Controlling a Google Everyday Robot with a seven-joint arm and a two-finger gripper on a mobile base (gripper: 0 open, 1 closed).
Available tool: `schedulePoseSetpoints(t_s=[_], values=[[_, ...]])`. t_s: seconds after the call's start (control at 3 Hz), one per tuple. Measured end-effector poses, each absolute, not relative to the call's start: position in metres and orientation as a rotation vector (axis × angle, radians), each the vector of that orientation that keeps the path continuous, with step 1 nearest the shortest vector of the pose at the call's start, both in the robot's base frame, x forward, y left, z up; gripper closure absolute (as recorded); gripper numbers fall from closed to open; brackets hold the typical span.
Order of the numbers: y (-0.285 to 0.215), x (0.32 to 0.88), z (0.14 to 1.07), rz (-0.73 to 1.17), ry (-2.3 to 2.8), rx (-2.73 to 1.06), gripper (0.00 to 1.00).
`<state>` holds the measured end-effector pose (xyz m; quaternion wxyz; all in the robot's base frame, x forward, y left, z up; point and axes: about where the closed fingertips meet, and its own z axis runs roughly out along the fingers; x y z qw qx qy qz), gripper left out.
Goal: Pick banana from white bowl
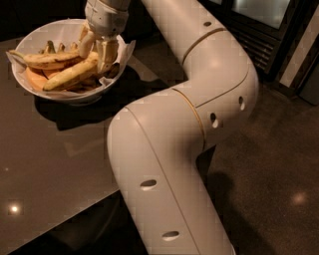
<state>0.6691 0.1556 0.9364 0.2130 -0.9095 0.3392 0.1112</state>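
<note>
Arm (164,149): thick rounded tubular links with a glossy off-white shell. Thin tan seam rings (193,109) where the links meet. Small dark oval recesses (148,184) in the shell: two on the near link, two by the elbow, one higher up. Wrist housing (105,15): grey-white and blockier. The tool (97,56) is pale cream, at upper left, down inside the white bowl (31,41).

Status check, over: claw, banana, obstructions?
Claw in white bowl, at right end of banana. Banana resting on pile. Slimmer banana close alongside; paper liner beside claw.
</note>
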Motion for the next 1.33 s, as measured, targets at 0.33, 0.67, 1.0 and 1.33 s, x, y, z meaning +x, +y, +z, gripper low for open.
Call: schedulePoseSetpoints(t_s=[0.33,0.67,1.0,1.33], values=[[0.149,0.670,0.941,0.281,0.968,-2.530,0.86],[0.157,0.679,0.940,0.256,0.965,-2.499,1.00],[0.160,0.685,0.942,0.242,0.960,-2.455,1.00],[0.154,0.686,0.957,0.222,0.961,-2.384,1.00]])
